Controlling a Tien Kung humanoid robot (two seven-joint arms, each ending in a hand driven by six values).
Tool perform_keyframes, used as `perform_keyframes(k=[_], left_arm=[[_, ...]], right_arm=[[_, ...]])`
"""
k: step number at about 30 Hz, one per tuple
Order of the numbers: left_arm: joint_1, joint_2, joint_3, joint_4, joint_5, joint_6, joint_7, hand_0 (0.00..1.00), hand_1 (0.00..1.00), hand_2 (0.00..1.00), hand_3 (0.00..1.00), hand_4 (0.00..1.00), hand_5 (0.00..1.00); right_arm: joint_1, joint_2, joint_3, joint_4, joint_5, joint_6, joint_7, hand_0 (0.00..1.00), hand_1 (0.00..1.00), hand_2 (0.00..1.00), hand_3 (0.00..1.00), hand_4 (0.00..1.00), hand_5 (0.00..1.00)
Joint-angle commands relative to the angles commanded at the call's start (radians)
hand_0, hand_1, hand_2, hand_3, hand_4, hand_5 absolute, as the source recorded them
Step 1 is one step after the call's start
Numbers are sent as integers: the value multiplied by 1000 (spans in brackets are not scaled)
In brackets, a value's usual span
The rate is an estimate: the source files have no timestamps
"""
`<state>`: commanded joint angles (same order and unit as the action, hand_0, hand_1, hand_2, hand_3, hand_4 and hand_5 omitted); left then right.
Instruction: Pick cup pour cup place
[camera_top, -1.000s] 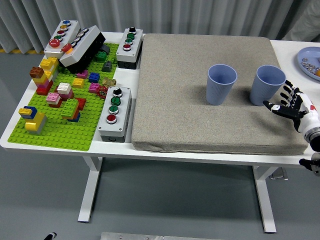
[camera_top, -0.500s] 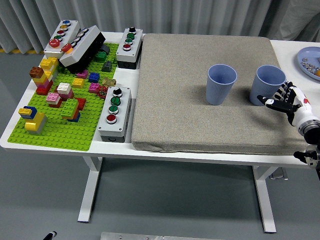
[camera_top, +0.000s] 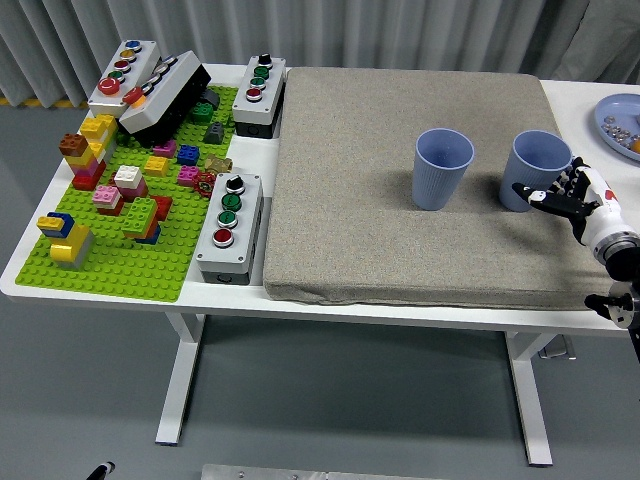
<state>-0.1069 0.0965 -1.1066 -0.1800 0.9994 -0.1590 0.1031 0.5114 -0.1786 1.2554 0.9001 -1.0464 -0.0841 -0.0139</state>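
Cups are standing upright on the grey mat (camera_top: 360, 180): the right cup (camera_top: 535, 171) is sitting just left of the right hand (camera_top: 575, 198), whose spread fingers (camera_top: 533, 193) are reaching at its lower side, gripping nothing; contact is unclear. The left cup (camera_top: 442, 169) is standing near it, apart. Open mat is lying before both cups, the mat's right edge close by. Both are ribbed, pale blue.
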Motion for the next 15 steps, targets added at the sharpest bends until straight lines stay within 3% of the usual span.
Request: perform_keyframes(k=[15], left_arm=[[-3,-1,18,0,-5,0,-2,836,815,879,804,633,998]], right_arm=[[12,9,-10,-25,21,9,14,984,950,998,998,861,121]])
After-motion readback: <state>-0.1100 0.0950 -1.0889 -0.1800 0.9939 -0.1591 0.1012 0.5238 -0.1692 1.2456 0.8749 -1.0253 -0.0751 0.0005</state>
